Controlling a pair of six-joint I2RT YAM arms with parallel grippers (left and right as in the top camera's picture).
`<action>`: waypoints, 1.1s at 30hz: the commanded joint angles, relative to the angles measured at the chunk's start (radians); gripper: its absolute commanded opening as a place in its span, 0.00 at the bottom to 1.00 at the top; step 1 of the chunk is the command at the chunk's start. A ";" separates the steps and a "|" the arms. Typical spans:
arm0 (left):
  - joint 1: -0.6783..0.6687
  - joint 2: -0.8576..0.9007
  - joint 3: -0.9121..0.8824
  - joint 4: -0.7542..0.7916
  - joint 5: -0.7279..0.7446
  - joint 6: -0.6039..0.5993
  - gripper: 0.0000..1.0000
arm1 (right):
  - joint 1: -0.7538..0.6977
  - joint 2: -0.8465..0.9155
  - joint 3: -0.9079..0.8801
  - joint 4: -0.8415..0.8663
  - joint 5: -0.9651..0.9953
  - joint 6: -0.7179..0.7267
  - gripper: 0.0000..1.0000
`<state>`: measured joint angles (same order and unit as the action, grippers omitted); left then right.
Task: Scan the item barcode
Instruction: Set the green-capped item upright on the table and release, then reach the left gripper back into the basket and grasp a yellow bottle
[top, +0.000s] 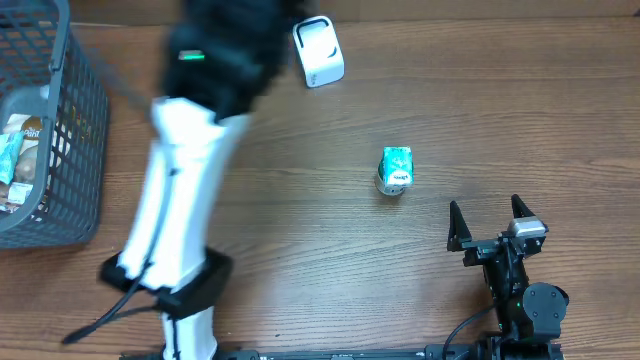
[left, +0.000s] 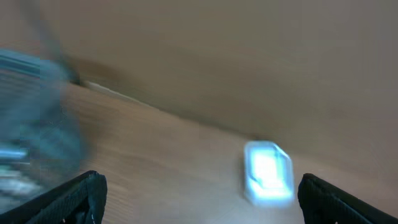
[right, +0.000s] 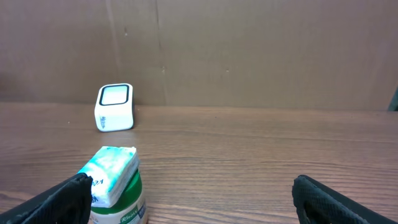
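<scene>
The item is a small green-lidded jar with a teal and white packet lying on top, standing right of the table's middle. It shows in the right wrist view at lower left. No barcode can be made out. The white scanner stands at the back edge. My right gripper is open, nearer the front than the item and to its right, holding nothing. My left arm is motion-blurred and reaches toward the back. My left gripper is open and empty, with the blurred scanner ahead of it.
A grey wire basket with packaged goods sits at the left edge; in the left wrist view it is a blur. A brown cardboard wall rises behind the table.
</scene>
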<state>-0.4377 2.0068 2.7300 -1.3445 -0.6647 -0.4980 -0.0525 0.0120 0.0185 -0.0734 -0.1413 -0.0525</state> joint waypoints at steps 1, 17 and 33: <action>0.156 -0.091 0.018 0.003 -0.127 0.069 1.00 | -0.002 -0.009 -0.011 0.003 0.010 -0.001 1.00; 0.868 0.007 0.007 -0.088 0.378 0.221 1.00 | -0.002 -0.009 -0.011 0.003 0.010 -0.001 1.00; 1.055 0.279 0.007 -0.125 0.809 0.636 0.99 | -0.002 -0.009 -0.011 0.003 0.010 -0.001 1.00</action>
<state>0.6098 2.2459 2.7365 -1.4700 0.0235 0.0177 -0.0525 0.0120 0.0185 -0.0731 -0.1413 -0.0525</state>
